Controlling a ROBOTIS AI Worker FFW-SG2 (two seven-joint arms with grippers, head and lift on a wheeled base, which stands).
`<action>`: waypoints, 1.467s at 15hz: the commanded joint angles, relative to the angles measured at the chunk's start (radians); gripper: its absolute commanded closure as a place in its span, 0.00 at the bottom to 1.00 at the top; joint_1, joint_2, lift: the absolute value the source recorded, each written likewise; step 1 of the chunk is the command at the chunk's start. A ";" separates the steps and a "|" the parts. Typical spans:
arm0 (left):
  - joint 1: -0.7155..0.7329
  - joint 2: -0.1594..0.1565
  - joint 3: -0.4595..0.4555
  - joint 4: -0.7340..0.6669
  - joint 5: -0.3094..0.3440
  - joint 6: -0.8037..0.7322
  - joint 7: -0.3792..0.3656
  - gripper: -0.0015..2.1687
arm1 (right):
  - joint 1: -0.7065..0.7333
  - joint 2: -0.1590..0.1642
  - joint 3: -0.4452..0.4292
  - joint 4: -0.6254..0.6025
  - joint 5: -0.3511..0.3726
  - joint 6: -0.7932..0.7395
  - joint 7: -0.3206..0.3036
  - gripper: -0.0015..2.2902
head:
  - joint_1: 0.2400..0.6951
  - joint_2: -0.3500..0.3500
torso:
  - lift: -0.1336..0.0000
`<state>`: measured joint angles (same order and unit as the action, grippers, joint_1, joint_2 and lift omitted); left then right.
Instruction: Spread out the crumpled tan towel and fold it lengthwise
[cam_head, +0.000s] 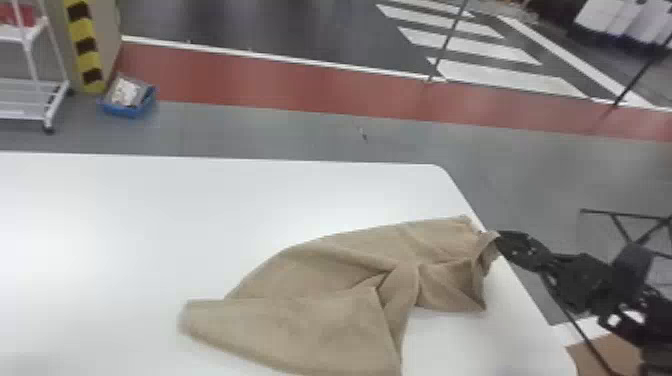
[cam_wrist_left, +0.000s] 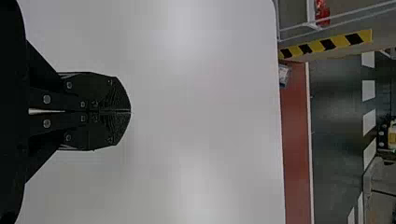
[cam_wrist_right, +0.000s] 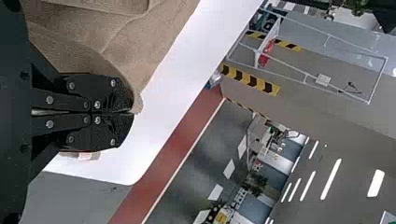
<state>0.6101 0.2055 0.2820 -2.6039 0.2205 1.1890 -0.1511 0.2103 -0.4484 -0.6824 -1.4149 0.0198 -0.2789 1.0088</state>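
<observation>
Tan towel (cam_head: 320, 280) is pinched in the right gripper (cam_head: 502, 242).

One towel (cam_head: 325, 280), one table (cam_head: 150, 210)
Left gripper (cam_wrist_left: 130, 111) plus right gripper (cam_head: 512, 245): two; one cart (cam_head: 30, 115), one bin (cam_head: 127, 111), far left

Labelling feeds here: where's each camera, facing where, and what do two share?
Head view: on the head, facing forward and down at the towel; right arm shows.
Left wrist view: on that wrist, facing across the table; left gripper shows.
Right wrist view: on that wrist, facing past the table's edge; right gripper shows.
Head and right wrist views share the towel.
</observation>
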 joint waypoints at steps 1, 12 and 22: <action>-0.015 0.002 -0.014 0.034 0.002 -0.015 0.002 0.79 | -0.025 0.002 0.021 0.022 0.017 -0.004 -0.004 0.74 | 1.00 0.02 | 0.07; -0.110 -0.018 -0.330 0.171 0.148 -0.275 -0.048 0.79 | -0.020 0.057 0.038 0.054 0.150 -0.007 -0.030 0.73 | 1.00 0.00 | 0.07; -0.319 -0.018 -0.866 0.508 -0.178 -0.650 0.061 0.23 | 0.024 0.086 0.046 0.056 0.164 -0.007 -0.030 0.73 | 1.00 0.00 | 0.07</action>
<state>0.3324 0.1866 -0.5164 -2.1594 0.0865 0.5802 -0.0974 0.2258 -0.3634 -0.6402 -1.3593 0.1851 -0.2860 0.9786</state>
